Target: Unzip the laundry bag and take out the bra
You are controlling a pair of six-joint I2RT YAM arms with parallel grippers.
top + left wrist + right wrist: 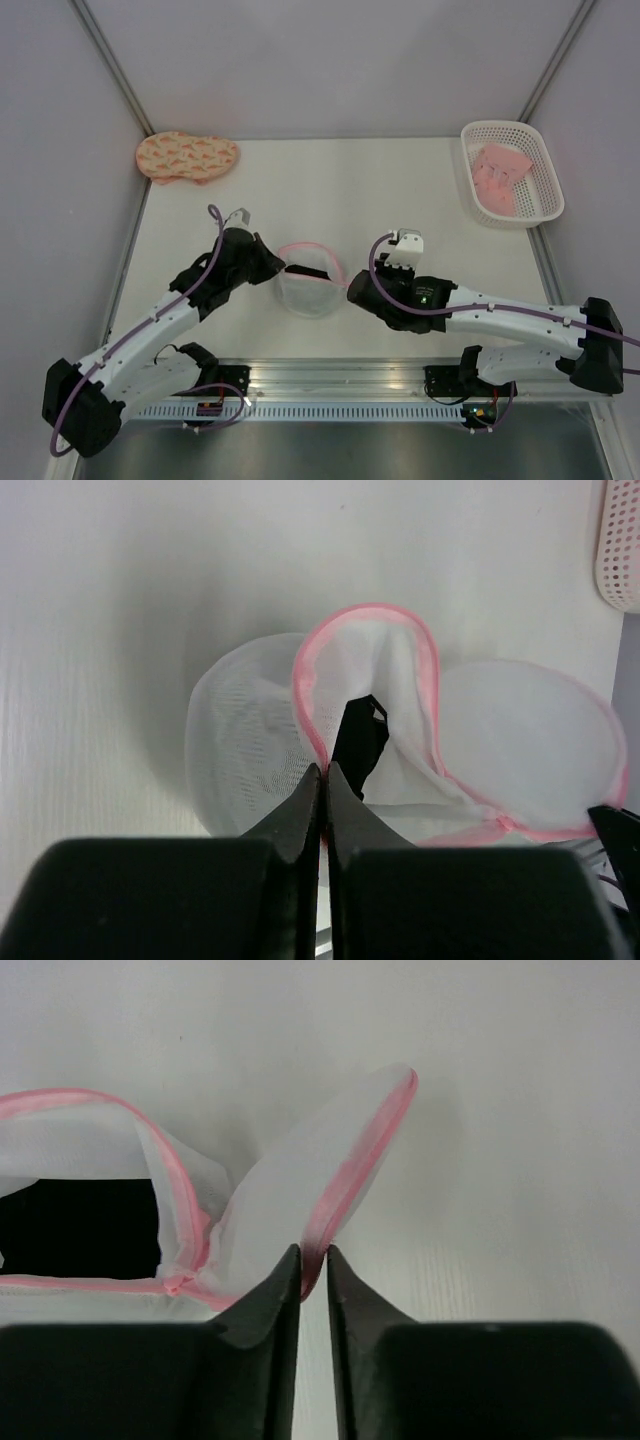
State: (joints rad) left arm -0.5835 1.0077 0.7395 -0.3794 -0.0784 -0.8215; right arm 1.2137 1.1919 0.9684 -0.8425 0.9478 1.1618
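Note:
The laundry bag [308,282] is a round white mesh pouch with a pink zipper rim, lying between the two arms; its mouth gapes open. My left gripper [323,772] is shut on the pink rim at the bag's left side. My right gripper [312,1256] is slightly open at the pink rim of the other flap [350,1175] at the bag's right side. The black bra [360,742] shows inside the open mouth in the left wrist view, and as a dark patch [85,1228] in the right wrist view. In the top view the grippers [275,265] [352,290] flank the bag.
A peach patterned padded piece [186,156] lies at the far left of the table. A white lattice basket [545,170] with a pink folded garment [500,175] stands at the far right; its corner shows in the left wrist view [620,550]. Walls close the table's back and sides.

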